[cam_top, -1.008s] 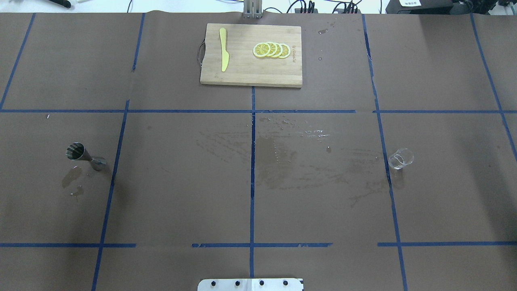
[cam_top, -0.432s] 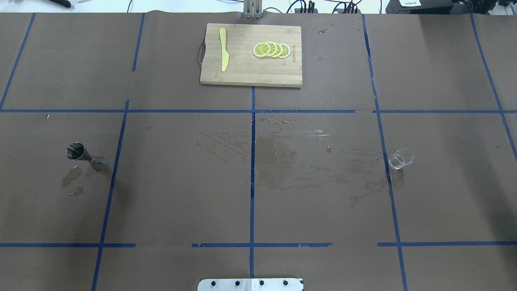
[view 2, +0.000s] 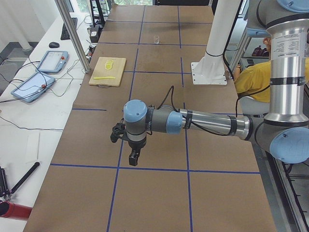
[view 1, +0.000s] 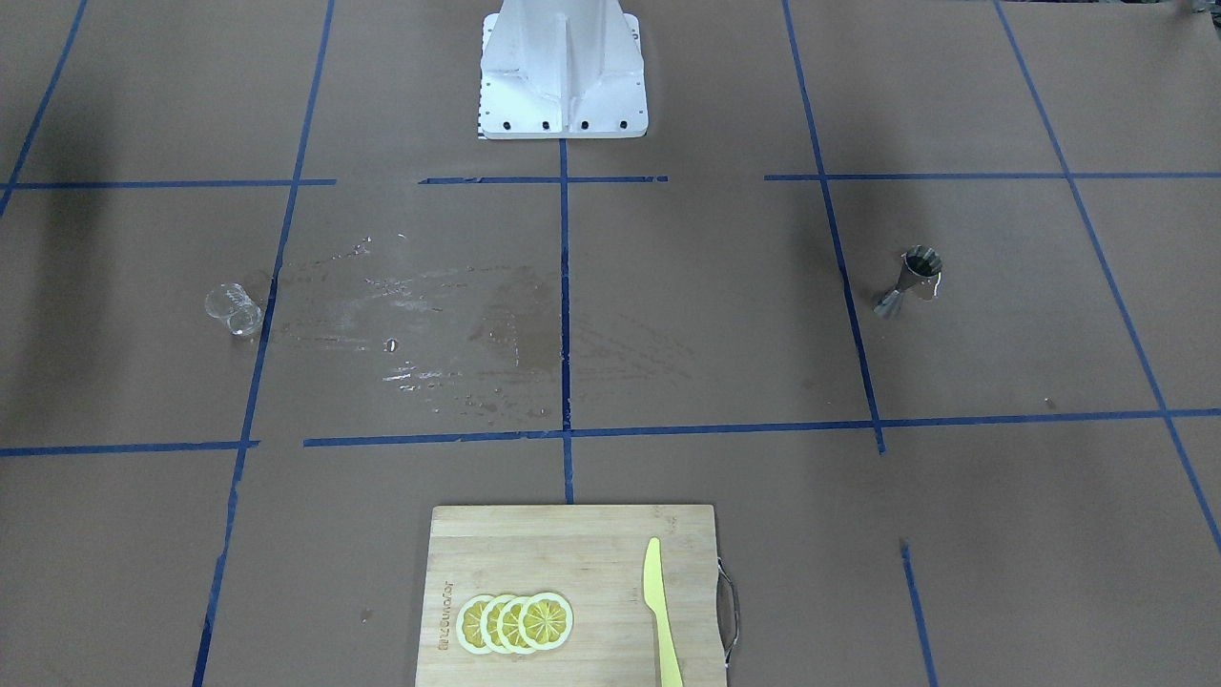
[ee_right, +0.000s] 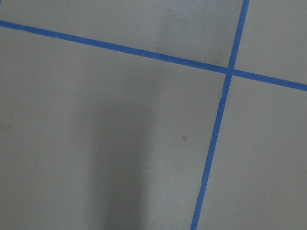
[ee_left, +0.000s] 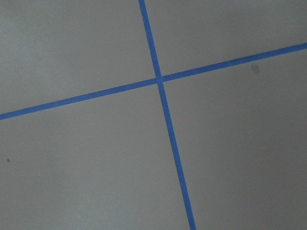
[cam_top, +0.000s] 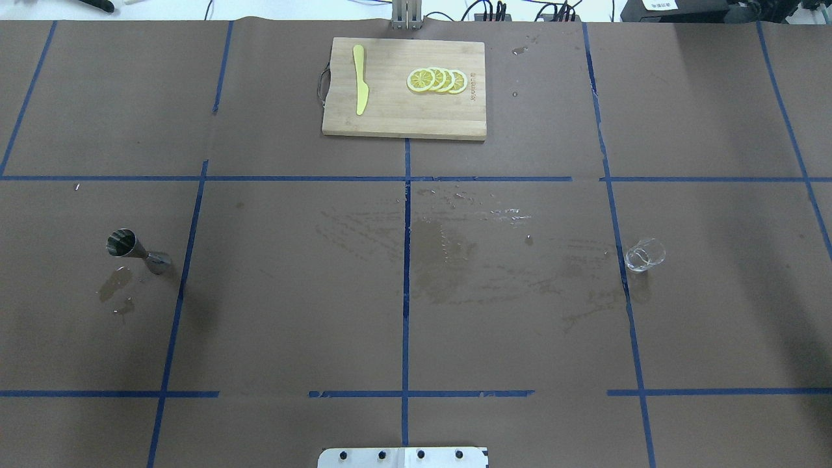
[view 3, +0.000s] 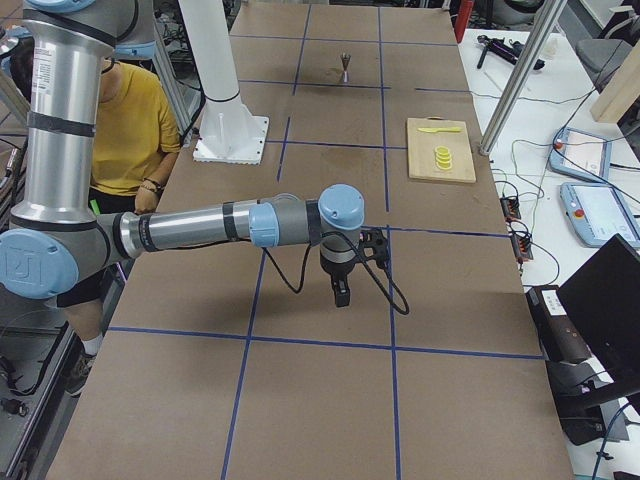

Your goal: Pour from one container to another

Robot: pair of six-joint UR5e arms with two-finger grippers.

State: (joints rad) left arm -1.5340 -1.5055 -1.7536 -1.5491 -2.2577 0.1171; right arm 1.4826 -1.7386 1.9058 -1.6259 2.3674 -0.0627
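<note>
The clear glass cup (cam_top: 645, 255) stands upright on the brown table cover, on the right in the overhead view and at the left (view 1: 234, 308) in the front-facing view. The silver jigger (cam_top: 138, 250) stands far from it on the table's other side (view 1: 911, 280). Both arms hang over the table, away from both containers. My left gripper (view 2: 133, 157) shows only in the exterior left view and my right gripper (view 3: 340, 293) only in the exterior right view, each pointing down over bare paper. I cannot tell whether either is open or shut. Both wrist views show only paper and blue tape.
A wooden cutting board (cam_top: 403, 117) with lemon slices (cam_top: 437, 80) and a yellow knife (cam_top: 359, 79) lies at the far middle. Wet streaks (cam_top: 448, 250) mark the centre, and small puddles (cam_top: 116, 286) lie beside the jigger. A person in a yellow shirt (view 3: 135, 130) sits behind the robot base (view 1: 563, 76).
</note>
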